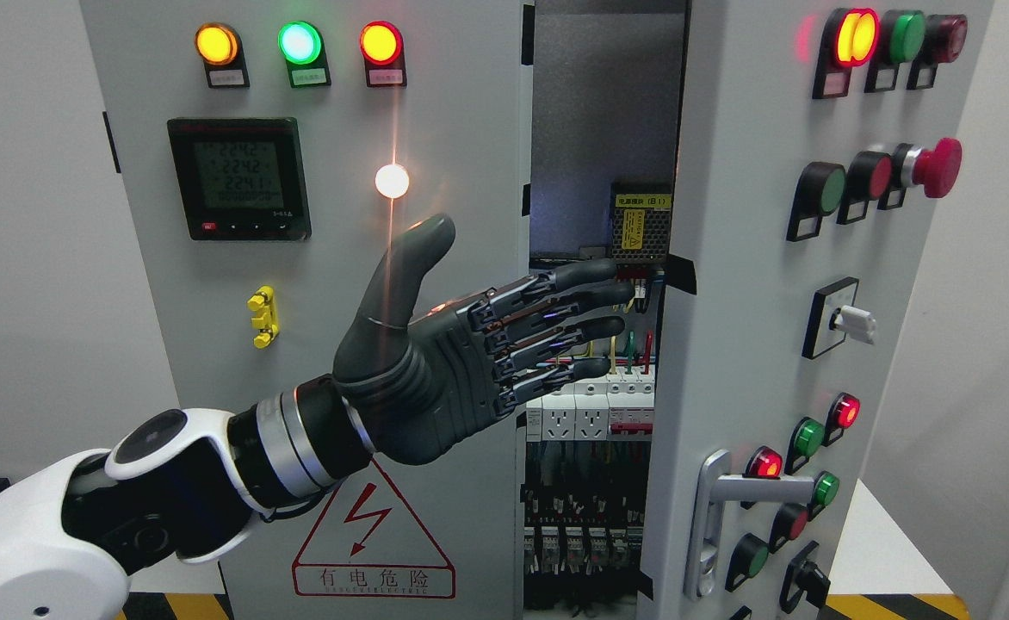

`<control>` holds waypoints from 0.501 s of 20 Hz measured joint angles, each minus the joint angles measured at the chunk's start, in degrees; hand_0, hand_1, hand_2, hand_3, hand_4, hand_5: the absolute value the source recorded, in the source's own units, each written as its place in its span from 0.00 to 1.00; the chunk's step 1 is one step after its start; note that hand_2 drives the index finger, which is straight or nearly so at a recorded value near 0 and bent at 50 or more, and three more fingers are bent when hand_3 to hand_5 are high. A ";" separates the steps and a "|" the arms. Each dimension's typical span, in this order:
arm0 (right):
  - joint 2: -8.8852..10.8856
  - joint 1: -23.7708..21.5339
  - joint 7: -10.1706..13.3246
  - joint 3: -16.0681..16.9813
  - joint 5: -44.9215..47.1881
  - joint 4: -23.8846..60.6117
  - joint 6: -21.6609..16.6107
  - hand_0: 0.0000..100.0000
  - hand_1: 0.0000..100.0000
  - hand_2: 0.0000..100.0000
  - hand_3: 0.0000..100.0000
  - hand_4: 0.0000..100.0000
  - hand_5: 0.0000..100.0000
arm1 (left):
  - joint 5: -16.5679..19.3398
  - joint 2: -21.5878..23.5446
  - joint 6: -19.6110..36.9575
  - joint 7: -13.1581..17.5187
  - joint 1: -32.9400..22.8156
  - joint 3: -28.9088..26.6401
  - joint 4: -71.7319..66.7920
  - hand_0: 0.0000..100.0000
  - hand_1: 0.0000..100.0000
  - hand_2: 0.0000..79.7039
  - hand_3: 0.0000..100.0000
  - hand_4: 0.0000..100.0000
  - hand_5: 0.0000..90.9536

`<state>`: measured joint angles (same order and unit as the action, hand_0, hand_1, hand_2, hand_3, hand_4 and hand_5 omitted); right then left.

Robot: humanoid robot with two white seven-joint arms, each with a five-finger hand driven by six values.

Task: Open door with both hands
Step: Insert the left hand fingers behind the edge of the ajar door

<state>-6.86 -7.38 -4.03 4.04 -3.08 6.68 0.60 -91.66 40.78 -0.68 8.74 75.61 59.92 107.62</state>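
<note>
Left hand [436, 362] before the gap — right door [754, 344] beside it.

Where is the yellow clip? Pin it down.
In the head view, the yellow clip sits on the left door, below the digital meter, left of the left robot hand.

We are seeing a black rectangular digital meter [238, 179] with a dark grey screen, a small yellow plastic clip [263, 317] sitting below it, and a red triangular electric-hazard warning sticker [373, 542] showing lower down.

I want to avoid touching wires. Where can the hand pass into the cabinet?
Free: the dark upper gap between the left panel and the right door. Crowded: below the left hand, where wiring and breakers fill the opening.
</note>
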 measured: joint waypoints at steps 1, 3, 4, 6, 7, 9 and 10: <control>0.00 0.00 0.00 0.00 0.00 -0.01 0.00 0.00 0.00 0.00 0.00 0.00 0.00 | -0.12 -0.58 -0.26 0.05 0.25 0.12 -0.32 0.00 0.00 0.00 0.00 0.00 0.00; 0.00 0.00 0.05 0.00 0.00 -0.01 0.00 0.00 0.00 0.00 0.00 0.00 0.00 | -0.30 -1.56 -0.74 0.05 0.62 0.31 -1.03 0.00 0.00 0.00 0.00 0.00 0.00; 0.00 0.00 0.07 0.00 0.00 0.00 0.00 0.00 0.00 0.00 0.00 0.00 0.00 | -0.37 -2.06 -0.91 -0.02 0.78 0.41 -1.40 0.00 0.00 0.00 0.00 0.00 0.00; 0.00 0.00 0.11 0.00 0.00 0.00 0.00 0.00 0.00 0.00 0.00 0.00 0.00 | -0.48 -2.93 -1.14 -0.10 1.09 0.56 -2.03 0.00 0.00 0.00 0.00 0.00 0.00; 0.00 0.00 0.13 0.00 0.00 -0.01 0.00 0.00 0.00 0.00 0.00 0.00 0.00 | -0.54 -3.34 -1.22 -0.12 1.27 0.62 -2.30 0.00 0.00 0.00 0.00 0.00 0.00; 0.00 0.00 0.17 0.00 0.00 0.00 0.00 0.00 0.00 0.00 0.00 0.00 0.00 | -0.62 -4.15 -1.33 -0.13 1.57 0.73 -2.75 0.00 0.00 0.00 0.00 0.00 0.00; 0.00 0.00 0.17 0.00 0.00 0.00 0.00 0.00 0.00 0.00 0.00 0.00 0.00 | -0.67 -4.52 -1.33 -0.13 1.72 0.80 -2.94 0.00 0.00 0.00 0.00 0.00 0.00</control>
<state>-6.86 -7.38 -3.86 4.04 -3.08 6.68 0.60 -92.34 36.25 -2.01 8.61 77.33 60.72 104.69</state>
